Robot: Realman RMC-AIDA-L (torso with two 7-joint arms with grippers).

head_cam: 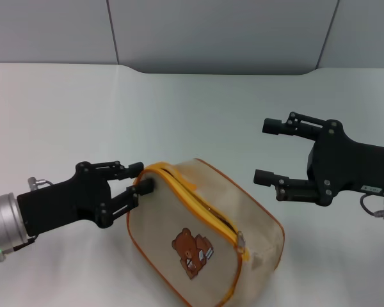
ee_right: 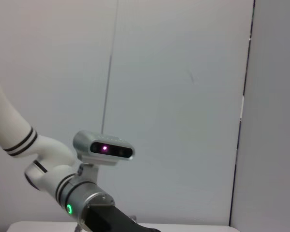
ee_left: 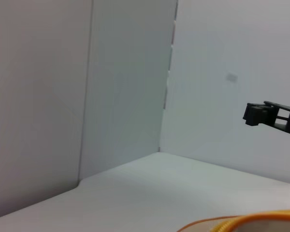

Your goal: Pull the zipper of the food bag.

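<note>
Head view: one white tabletop (head_cam: 198,109), one food bag (head_cam: 205,233) low centre, soft canvas, light, will buckle unless braced. Left gripper (head_cam: 136,182) pinches its left end, fingers narrow on the rim. Right gripper (head_cam: 273,151) hovers beside it, fingers wide. One zipper (head_cam: 201,208); grab its one small, likely slippery pull tab (head_cam: 241,242).

The food bag (head_cam: 243,211) is matt cream cloth, its zipper (head_cam: 201,208) with a small shiny metal pull.
</note>
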